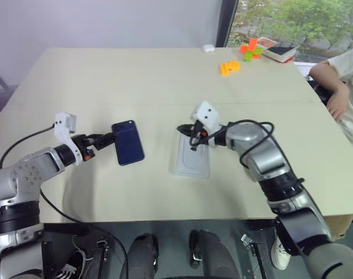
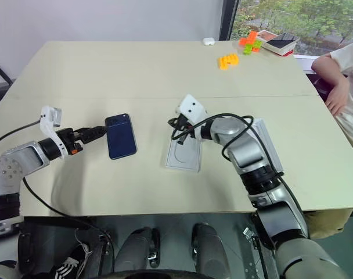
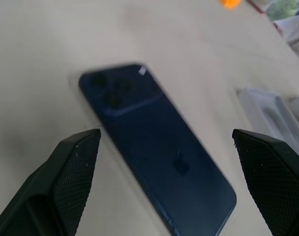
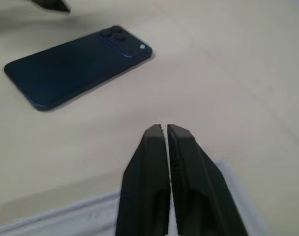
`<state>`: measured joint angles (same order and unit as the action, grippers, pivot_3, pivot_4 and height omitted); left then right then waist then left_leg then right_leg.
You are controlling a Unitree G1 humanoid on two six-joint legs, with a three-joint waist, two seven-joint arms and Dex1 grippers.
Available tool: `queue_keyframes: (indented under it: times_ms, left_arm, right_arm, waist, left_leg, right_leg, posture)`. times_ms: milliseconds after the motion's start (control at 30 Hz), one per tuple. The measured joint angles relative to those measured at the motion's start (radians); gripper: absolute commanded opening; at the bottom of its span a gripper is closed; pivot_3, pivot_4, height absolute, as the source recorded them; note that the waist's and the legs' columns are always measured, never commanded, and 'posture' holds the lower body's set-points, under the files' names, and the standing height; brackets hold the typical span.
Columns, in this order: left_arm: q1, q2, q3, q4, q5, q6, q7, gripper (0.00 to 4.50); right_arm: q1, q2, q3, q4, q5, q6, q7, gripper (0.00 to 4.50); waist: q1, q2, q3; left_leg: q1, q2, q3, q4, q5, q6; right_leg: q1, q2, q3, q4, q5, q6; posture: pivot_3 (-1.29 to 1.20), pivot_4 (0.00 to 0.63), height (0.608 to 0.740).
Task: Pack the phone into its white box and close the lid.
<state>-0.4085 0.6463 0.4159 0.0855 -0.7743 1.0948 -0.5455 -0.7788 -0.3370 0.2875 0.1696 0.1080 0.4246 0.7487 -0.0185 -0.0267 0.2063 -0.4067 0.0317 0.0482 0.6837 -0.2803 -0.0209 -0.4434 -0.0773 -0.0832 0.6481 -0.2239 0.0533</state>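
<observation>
A broad beige table [image 1: 136, 75] stands by a window, with orange blocks [image 1: 229, 67] at its far side. The phone [image 1: 128, 142] lies flat, back up; the left gripper [image 1: 110, 138] is spread wide beside it. The right gripper [image 1: 185, 129], pinched empty, hovers over a white tray [image 1: 191, 160]

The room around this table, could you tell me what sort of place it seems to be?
Probably an office or lab: a large beige table by a window with trees outside, and a person seated at its edge.
</observation>
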Motion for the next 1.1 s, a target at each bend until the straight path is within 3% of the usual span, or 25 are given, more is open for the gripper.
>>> queue_keyframes:
  times_ms: [233, 533, 867, 1100]
  left_arm:
    - [-0.082, -0.061, 0.052, 0.073, -0.022, 0.105, 0.119, 4.50]
    - [-0.202, -0.125, 0.110, 0.166, -0.023, 0.215, 0.228, 4.50]
    - [-0.297, -0.166, 0.121, 0.238, 0.002, 0.323, 0.277, 4.50]
    - [-0.342, -0.183, 0.218, 0.324, 0.005, 0.412, 0.297, 4.50]
  right_arm:
    - [-0.065, 0.141, 0.103, 0.248, -0.142, -0.144, -0.066, 0.05]
    - [-0.169, 0.276, 0.109, 0.526, -0.220, -0.265, -0.125, 0.05]
    - [-0.169, 0.313, 0.143, 0.580, -0.283, -0.303, -0.066, 0.05]
    - [-0.123, 0.314, 0.146, 0.521, -0.300, -0.291, -0.042, 0.05]
  waist:
    - [0.005, -0.001, 0.000]
    - [0.007, -0.001, -0.001]
    - [0.007, -0.001, -0.001]
    - [0.002, -0.001, -0.002]
  left_leg:
    - [0.000, -0.001, -0.001, 0.000, 0.001, -0.001]
    - [0.002, -0.001, -0.001, 0.000, 0.002, -0.003]
    - [0.016, -0.002, -0.002, -0.001, 0.001, -0.003]
    - [0.017, -0.002, -0.002, -0.001, 0.001, -0.003]
  right_leg:
    - [0.001, -0.001, 0.000, 0.001, 0.000, 0.000]
    - [0.002, -0.002, -0.001, 0.002, 0.000, 0.000]
    - [0.016, -0.003, -0.001, 0.001, 0.000, 0.000]
    - [0.016, -0.003, -0.001, 0.001, 0.000, 0.000]
  posture:
    - [0.00, 0.150, 0.740]
    - [0.00, 0.150, 0.740]
    - [0.00, 0.150, 0.740]
    - [0.00, 0.150, 0.740]
